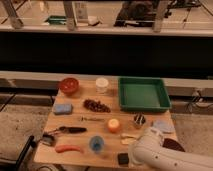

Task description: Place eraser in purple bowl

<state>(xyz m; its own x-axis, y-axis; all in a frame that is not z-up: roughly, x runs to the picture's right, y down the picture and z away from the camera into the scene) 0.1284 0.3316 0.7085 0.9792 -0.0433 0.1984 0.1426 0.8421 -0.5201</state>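
Eraser (123, 158) lies at the table's (115, 107) 6 o'clock edge. The gripper (134, 158) is seemingly at its 3 o'clock, and I cannot tell its grip. The purple bowl (174, 145) lies beyond.

Nothing legible anywhere. Faint dark strip on table (75, 107) mid-frame, too small to read. Bottom, right of centre: gripper (135, 158) just beside eraser (123, 159).

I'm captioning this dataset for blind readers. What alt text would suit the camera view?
A white robot arm extends in from the lower right over a wooden table, its end effector low at the front edge beside a black eraser; a purple bowl peeks out behind the arm. Further back sit a green tray, a red-orange bowl and a white cup.
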